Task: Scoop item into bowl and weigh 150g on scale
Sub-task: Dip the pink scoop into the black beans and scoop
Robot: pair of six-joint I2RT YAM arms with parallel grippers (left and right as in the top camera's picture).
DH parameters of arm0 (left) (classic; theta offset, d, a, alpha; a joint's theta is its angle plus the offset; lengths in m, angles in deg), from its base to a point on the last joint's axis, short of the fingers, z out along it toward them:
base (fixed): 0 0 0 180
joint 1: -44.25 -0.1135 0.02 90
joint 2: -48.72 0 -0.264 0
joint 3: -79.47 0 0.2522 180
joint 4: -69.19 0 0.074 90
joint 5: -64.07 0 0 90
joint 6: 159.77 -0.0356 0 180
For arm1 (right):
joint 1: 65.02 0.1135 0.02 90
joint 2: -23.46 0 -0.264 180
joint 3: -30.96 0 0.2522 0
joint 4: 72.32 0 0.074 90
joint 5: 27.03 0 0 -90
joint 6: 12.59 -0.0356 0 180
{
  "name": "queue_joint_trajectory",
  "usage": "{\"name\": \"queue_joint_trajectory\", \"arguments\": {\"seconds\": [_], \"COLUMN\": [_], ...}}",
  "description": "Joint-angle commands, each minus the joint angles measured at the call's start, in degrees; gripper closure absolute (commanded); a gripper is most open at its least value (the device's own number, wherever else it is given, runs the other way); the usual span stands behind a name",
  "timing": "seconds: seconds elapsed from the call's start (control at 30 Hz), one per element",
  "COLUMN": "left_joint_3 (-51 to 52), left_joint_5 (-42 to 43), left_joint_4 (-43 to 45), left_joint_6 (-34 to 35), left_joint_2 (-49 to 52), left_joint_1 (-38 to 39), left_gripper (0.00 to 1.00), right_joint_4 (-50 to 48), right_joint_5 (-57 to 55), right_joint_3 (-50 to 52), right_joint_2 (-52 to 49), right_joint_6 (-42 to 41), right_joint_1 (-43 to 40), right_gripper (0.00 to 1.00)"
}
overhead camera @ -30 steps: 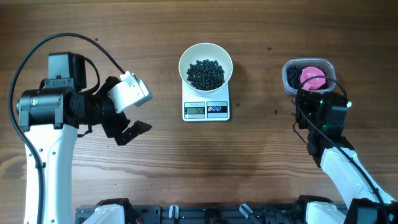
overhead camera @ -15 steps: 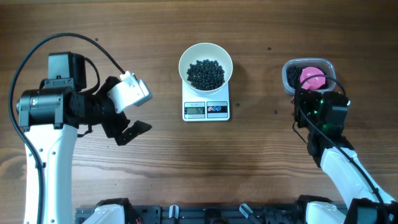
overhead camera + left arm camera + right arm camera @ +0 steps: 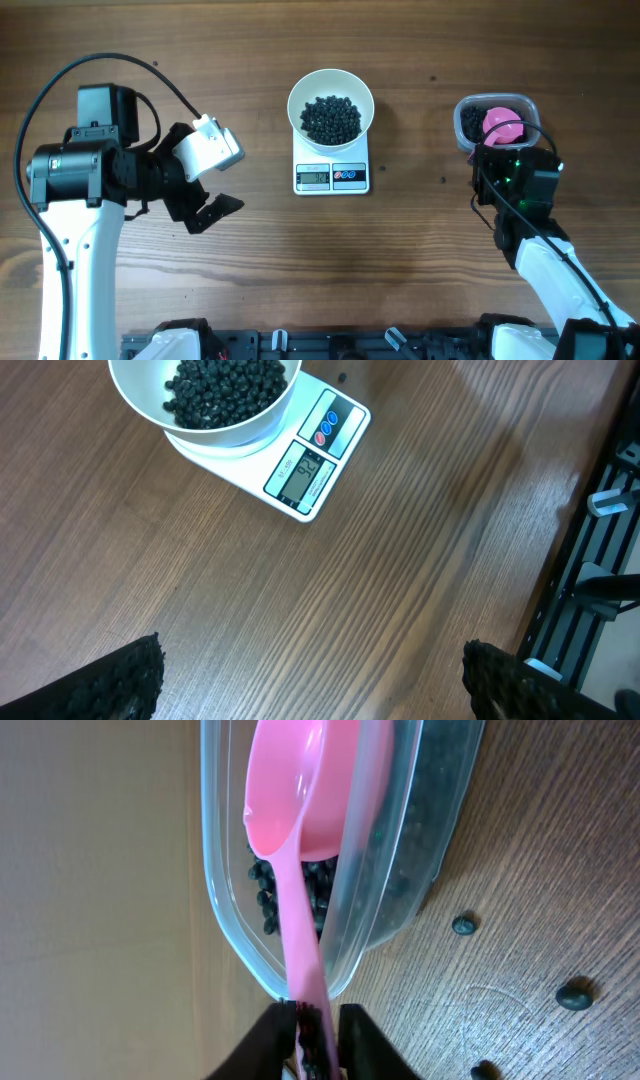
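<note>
Your right gripper is clamped on the handle of the pink scoop. The scoop's long axis runs straight ahead from the fingers, and its head lies in the clear tub over the black beads. The white bowl, partly filled, sits on the scale well off to that gripper's left. Your left gripper hangs spread wide and empty, with the bowl ahead of it. Since the right arm holds the scoop, I judge the carry to be its job.

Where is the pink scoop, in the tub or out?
In. The pink scoop has its head inside the clear tub, over black beads; its handle crosses the rim.
</note>
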State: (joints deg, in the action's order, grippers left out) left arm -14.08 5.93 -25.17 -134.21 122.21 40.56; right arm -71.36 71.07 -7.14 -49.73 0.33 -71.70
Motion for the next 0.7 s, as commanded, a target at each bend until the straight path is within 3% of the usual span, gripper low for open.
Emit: {"name": "queue_joint_trajectory", "arguments": {"seconds": [0.0, 0.67], "left_joint_3": [-1.11, -1.11], "left_joint_5": [1.27, 1.27], "left_joint_4": [-0.02, -0.02], "left_joint_6": [-1.16, -1.14], "left_joint_2": [-0.63, -0.63], "left_joint_1": [-0.24, -0.24], "left_gripper": [0.0, 0.0], "right_joint_4": [-0.28, 3.19], "right_joint_5": [-0.09, 8.22], "right_joint_3": [0.46, 0.11], "right_joint_2": [-0.55, 0.55], "right_joint_6": [-0.9, 4.28], "right_joint_1": [0.31, 0.28], "right_gripper": [0.93, 0.95]}}
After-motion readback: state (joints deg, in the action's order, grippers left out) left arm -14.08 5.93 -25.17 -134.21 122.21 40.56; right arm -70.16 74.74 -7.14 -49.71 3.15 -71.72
